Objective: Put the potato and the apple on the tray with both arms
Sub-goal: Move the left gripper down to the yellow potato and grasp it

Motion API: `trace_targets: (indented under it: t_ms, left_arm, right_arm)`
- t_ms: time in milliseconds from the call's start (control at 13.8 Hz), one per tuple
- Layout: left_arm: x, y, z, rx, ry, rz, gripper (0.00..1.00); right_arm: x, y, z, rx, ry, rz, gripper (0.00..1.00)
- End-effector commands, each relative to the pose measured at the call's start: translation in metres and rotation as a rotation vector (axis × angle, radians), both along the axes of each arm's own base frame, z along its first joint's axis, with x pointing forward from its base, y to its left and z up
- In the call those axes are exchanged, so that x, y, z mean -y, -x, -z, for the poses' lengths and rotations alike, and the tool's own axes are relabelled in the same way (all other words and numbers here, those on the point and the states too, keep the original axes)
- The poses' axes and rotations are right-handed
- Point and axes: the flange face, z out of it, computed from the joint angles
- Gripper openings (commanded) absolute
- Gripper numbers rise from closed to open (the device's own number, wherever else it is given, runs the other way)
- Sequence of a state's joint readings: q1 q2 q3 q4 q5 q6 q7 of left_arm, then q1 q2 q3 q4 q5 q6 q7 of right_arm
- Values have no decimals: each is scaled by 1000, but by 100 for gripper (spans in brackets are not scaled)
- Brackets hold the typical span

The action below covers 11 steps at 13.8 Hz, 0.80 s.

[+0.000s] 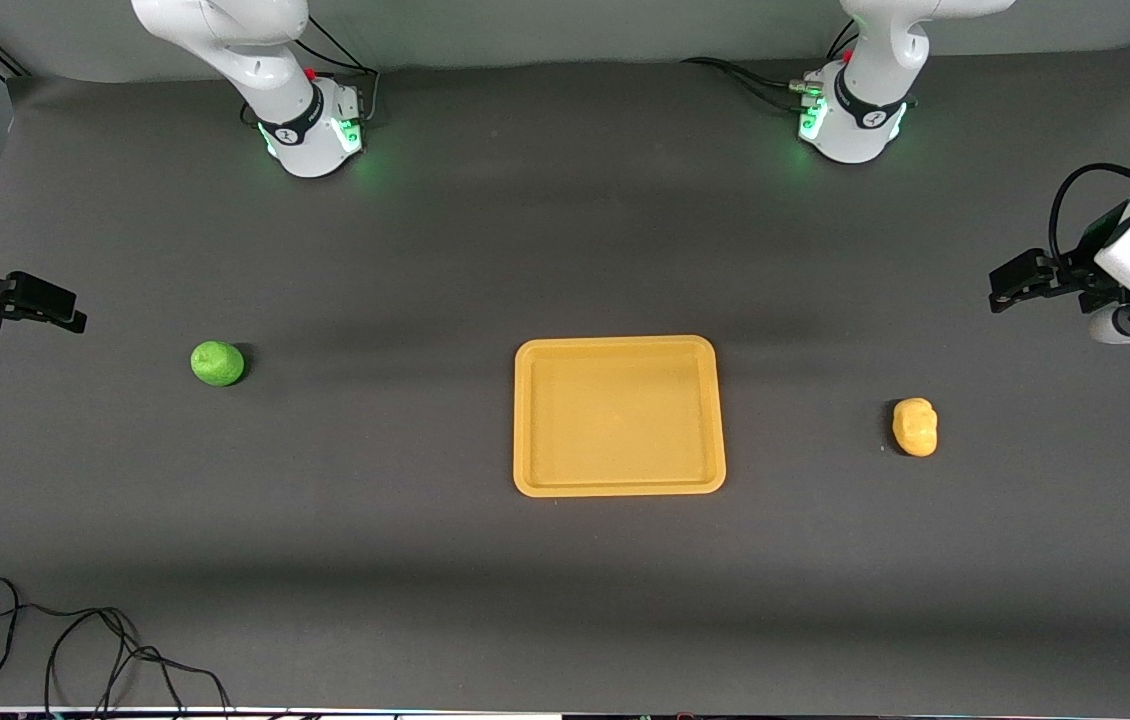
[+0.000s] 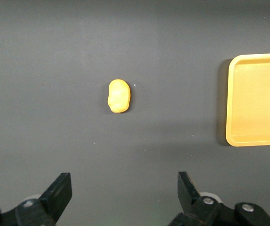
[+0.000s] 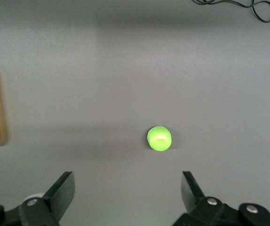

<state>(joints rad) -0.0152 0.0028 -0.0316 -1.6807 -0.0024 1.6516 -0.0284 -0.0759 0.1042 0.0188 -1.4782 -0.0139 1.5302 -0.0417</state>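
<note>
Currently both grippers are up in the air at the two short ends of the worktop, neither holding anything. Left gripper (image 1: 1010,283) hangs over the left arm's end of the table with its fingers spread wide, as its wrist view confirms (image 2: 125,197); nothing lies between them. Right gripper (image 1: 65,310) hangs over the right arm's end, jaws equally wide and bare (image 3: 128,195). Potato (image 1: 915,427) lies on the table toward the left arm's end, nearer the front edge than the spot under the left gripper; its long axis runs roughly from front edge to back edge. Apple (image 1: 218,363) sits toward the right arm's end, close to the right gripper's side and well apart from the tray (image 1: 535,420). Tray lies near the middle of the worktop, bare, between the two items. Judgement: nothing placed yet; each arm is nearer its own item, so left takes potato, right takes apple. The left fingers should close across the potato's short width.
</note>
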Motion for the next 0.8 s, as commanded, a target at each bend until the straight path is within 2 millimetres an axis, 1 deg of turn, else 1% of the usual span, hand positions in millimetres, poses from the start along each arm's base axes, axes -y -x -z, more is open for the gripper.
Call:
trace_targets:
  t_ms: [0,289,434,507,724]
  left_arm:
    - [2,1,-2,10,3,4,100]
    - [2,1,-2,10,3,6,100]
    - [1,-1,6,0,3,11,100]
    - [-2,-5,15,-11,1,8,100]
    - [-8,-11,54,23,-2,-2,100]
  right_arm:
    - [2,8,-8,6,7,24,100]
    - [3,8,-7,5,6,27,100]
    - [6,7,-3,-6,5,32,100]
    - [6,7,-2,-7,1,34,100]
    - [6,6,-1,-9,-2,35,100]
